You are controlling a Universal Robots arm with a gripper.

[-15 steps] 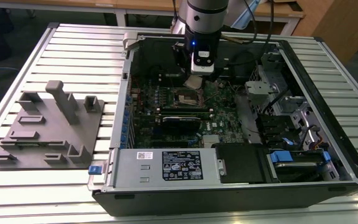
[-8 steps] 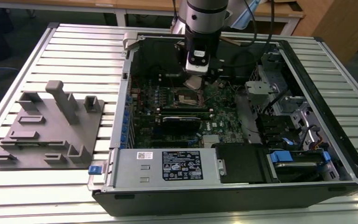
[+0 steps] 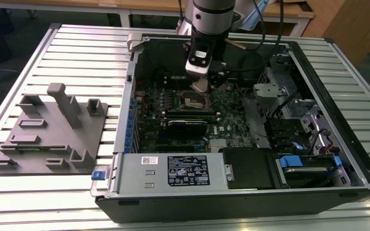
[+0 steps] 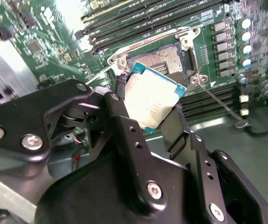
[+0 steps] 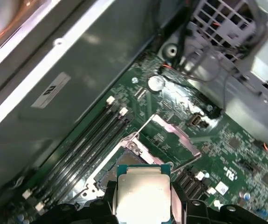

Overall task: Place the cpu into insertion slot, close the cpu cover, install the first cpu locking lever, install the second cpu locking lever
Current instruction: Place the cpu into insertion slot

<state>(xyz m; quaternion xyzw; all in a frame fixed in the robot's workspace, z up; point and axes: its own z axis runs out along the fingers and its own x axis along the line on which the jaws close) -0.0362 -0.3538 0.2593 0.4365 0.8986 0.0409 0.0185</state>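
Counter (image 3: 75, 53): it is carrying an open computer case (image 3: 236, 204), and its edges are running out of the exterior view.
Green board (image 3: 230, 125): it is lying flat inside the case, and the arm is covering part of it.
Arm (image 3: 212, 14): it is reaching down into the case, and its top is cut off in the exterior view.
Pincer (image 4: 150, 105): it is squeezing the cpu between two black fingers (image 4: 124, 121).
Cpu cover (image 5: 173, 137): it is standing open beside the slot in the first wrist view.
Insertion slot (image 4: 164, 58): it is sitting open with nothing in it, and the cpu is hiding one corner in the second wrist view.
Cpu (image 4: 152, 100): it is hanging tilted just over the slot, not in it. Its far edge is cut off in the first wrist view (image 5: 143, 196). It is hard to make out in the exterior view.
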